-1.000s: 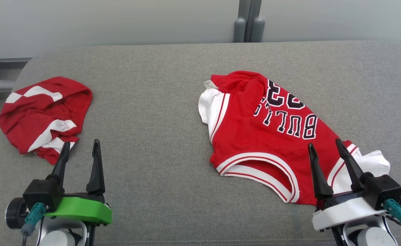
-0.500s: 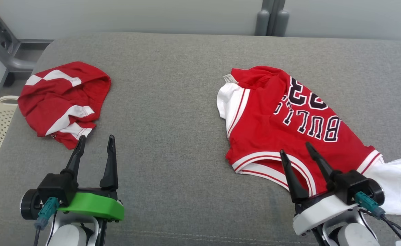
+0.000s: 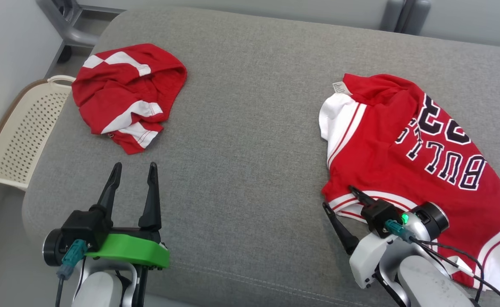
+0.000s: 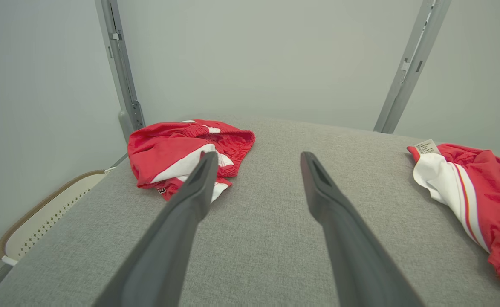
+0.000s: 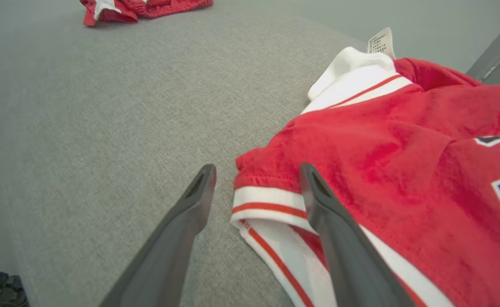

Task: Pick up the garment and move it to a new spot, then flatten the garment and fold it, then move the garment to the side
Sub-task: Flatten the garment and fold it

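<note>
- The right hand (image 3: 337, 196) is seen low at the near right of the worktop (image 3: 241, 149), its two dark fingers spread apart and nothing clamped between them.
- In the right wrist view, the right hand (image 5: 257, 168) is placed astride the near left corner of the jersey (image 5: 382, 170). One finger is seen over the white-and-red striped hem, the other over bare grey fabric. Whether the fingers touch the cloth cannot be told.
- The jersey (image 3: 403, 170), red with white trim and dark lettering, is spread loosely on the right side of the worktop, with some folds at its far end. A small white label (image 3: 339, 87) is shown at its far left corner, next to a white sleeve.
- The left hand (image 3: 135, 165) is held at the near left, its fingers likewise parted and empty, pointing toward the far side. It is poised above bare fabric, well apart from the jersey.
- In the left wrist view, the left hand (image 4: 258, 155) is seen with the shorts (image 4: 177, 149) beyond its left finger and the jersey (image 4: 484, 192) off to the right.
- The shorts (image 3: 126, 98), red with white stripes, are bunched up at the far left of the worktop, just beyond the left hand.
- A cream perforated basket (image 3: 19, 136) is set beside the worktop's left edge, lower than its surface.
</note>
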Controlling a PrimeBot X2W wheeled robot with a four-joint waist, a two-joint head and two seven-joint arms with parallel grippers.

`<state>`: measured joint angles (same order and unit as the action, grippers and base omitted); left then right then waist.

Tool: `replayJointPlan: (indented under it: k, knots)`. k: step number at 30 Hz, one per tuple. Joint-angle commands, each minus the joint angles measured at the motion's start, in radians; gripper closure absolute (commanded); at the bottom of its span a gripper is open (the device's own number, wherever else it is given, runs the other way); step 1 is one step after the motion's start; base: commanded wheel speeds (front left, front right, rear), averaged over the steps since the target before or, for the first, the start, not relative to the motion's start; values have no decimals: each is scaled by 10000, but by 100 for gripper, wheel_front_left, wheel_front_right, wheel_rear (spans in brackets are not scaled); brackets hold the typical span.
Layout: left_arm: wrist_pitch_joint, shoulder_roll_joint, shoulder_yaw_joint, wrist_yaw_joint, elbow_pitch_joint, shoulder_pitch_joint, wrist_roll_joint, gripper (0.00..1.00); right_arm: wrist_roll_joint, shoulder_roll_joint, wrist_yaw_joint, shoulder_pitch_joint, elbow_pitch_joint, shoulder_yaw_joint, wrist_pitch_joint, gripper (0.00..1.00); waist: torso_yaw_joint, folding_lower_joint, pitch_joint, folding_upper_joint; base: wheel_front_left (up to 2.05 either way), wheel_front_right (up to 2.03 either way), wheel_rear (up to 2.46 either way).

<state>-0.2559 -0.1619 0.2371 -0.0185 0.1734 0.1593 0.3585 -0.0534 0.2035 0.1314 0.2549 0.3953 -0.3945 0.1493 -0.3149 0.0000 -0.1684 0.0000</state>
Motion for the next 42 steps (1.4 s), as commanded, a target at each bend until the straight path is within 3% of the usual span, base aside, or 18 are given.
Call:
replayJointPlan:
  k: [1,6,7,8,9,16,24,29,36,41,42]
  knots:
    - [-39,100,10,32,76,203,-1,0,177,33,-14,236,398,-84,-79,0,-392,0,-340,0,0,0,0]
    - [-96,253,-35,78,171,258,-78,0,414,12,-14,633,1519,-334,-442,0,-498,0,-429,0,0,0,0]
    - [-102,274,-62,79,180,255,-91,0,372,-14,-14,673,1649,-353,-415,49,-477,0,-445,0,0,0,0]
    - [-106,286,-102,71,191,251,-95,0,280,-49,-14,693,1775,-346,-402,86,-432,0,-457,0,0,0,0]
    - [-98,291,-140,88,199,259,-106,0,130,-91,-14,674,1889,-315,-420,100,-383,0,-465,0,0,0,0]
    - [-98,301,-382,167,69,295,-303,0,-588,-230,-7,570,1301,-424,-162,100,138,0,-475,0,0,0,0]
    - [-92,151,-697,170,-52,194,-433,0,-1503,-140,-9,328,-1758,-1130,-486,100,1224,0,-525,0,0,0,0]
    - [-91,82,-762,188,-116,304,-494,0,-1853,49,-7,243,-3394,-1050,-637,100,1775,0,-558,0,0,0,0]
    - [-92,-15,-747,197,-145,386,-544,0,-2487,50,-12,-672,-5202,662,-958,100,2502,0,-613,0,0,0,0]
    - [-88,-70,-711,188,-176,472,-543,0,-2698,-82,-11,-1494,-5341,2657,-1146,100,2796,0,-725,0,0,0,0]
    - [-72,-126,-703,178,-183,504,-564,0,-2737,-86,-11,-1729,-5046,3487,-1161,100,2866,0,-753,0,0,0,0]
